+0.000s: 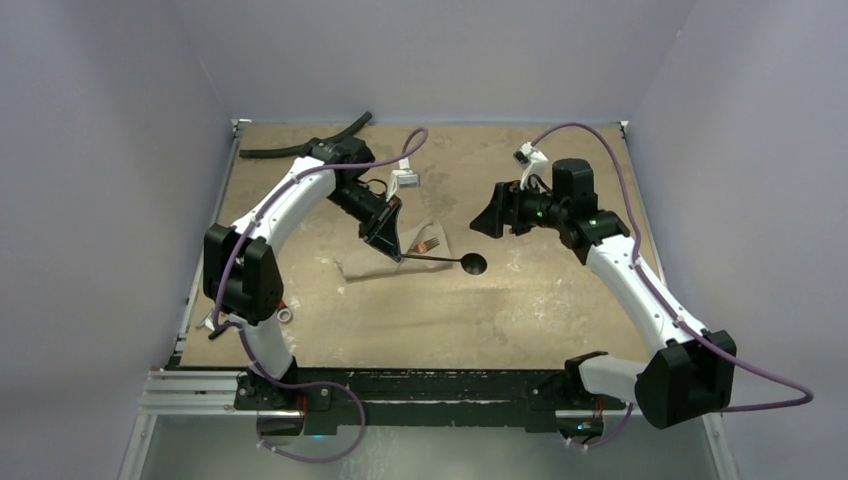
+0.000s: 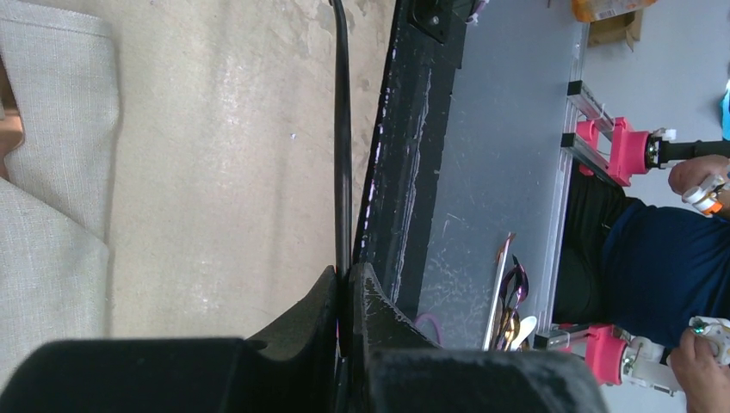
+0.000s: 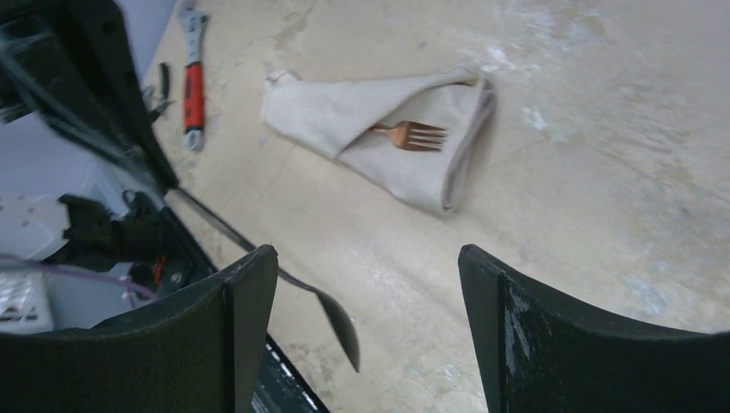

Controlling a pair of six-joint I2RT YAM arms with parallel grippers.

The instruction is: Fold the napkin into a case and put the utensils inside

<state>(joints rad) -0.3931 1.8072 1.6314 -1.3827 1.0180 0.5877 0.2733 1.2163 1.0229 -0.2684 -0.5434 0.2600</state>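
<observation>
Pinching the spoon (image 1: 473, 264) at or near the end of its thin dark handle, the left claw (image 2: 344, 288) has its jaws pressed tight together. In the wrist view the handle runs straight out from between the pads. Right claw (image 3: 366, 258) spread wide, nothing in it. Overhead it hangs at about 12 o'clock from the spoon's bowl, near but apart.

Case (image 3: 405, 168): beige cloth folded to a flat tapered pouch on the counter (image 3: 603, 172). Overhead it lies at 6 to 7 o'clock from the left claw, partly under it. Fork (image 3: 413, 135) inside, tines showing at the open mouth, handle under the flap. Spoon outside the pouch, bowl at 3 o'clock from the left claw, near the mouth end. The bowl hangs clear of the counter.

Handling, as judged:
- **Spoon:** light, rigid, smooth and narrow. Likely to swivel or slip in a pinch taken this far out, the bowl being the heavier end. A hold nearer mid-handle would steady it.
- **Cloth:** soft, limp, light. Will drag or unfold if the spoon pushes on it. Best taken at the mouth's upper layer, by the folded hem, so the pocket gapes without lifting the flap.
- **Fork:** loose inside the pouch. Could slide out if the pouch is tilted.
</observation>
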